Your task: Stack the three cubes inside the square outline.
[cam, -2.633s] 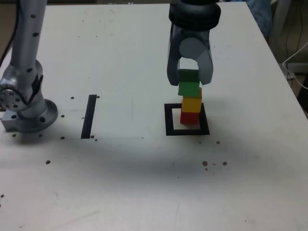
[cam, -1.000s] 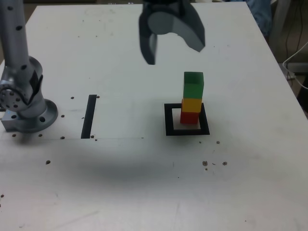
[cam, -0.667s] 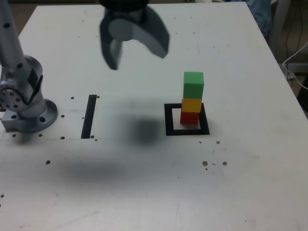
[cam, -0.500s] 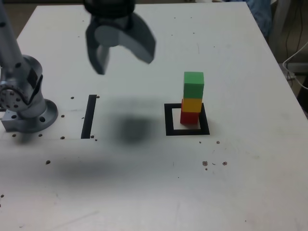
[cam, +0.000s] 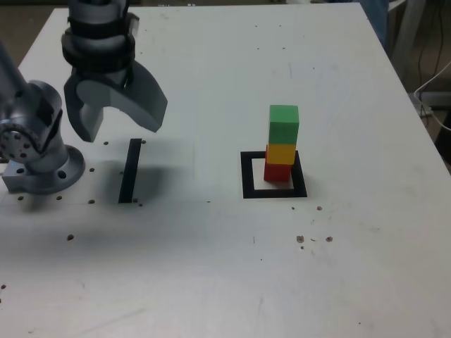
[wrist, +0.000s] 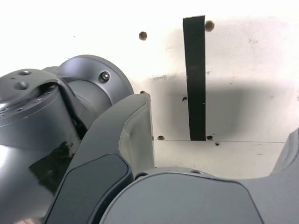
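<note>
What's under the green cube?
The green cube sits on the yellow cube, which rests on the red cube inside the square outline. The white centre under the stack is mostly covered.

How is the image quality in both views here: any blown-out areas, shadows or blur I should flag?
Exterior view: even light, cube stack sharp; the gripper casts a soft shadow over the black strip. Wrist view: the far table is washed out to white, a grey shadow crosses the strip, and the close gripper body fills much of the frame, with glare on the arm base.
</note>
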`<state>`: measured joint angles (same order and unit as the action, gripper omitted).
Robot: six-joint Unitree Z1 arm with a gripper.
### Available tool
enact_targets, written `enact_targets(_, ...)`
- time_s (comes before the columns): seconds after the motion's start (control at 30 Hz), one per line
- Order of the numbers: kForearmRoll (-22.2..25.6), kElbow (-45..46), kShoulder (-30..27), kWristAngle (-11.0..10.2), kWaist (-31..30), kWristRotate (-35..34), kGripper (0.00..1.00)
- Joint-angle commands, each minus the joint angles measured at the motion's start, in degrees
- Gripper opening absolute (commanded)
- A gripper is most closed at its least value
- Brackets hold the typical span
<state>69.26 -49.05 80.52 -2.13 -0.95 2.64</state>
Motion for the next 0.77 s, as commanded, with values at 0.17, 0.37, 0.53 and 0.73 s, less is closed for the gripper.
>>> enact_targets(0.17, -3.55, 1.61, -0.30, -1.42, -2.07, -0.13, 1.00)
enact_targets(0.37, -5.86, 2.63, -1.51, -5.72, -2.13, -0.11, 1.00)
enact_targets(0.53, -6.07, 3.03, -1.56, -6.81, -2.15, -0.13, 1.00)
enact_targets(0.73, -6.07, 3.24, -1.35, -7.06, -2.15, -0.11, 1.00)
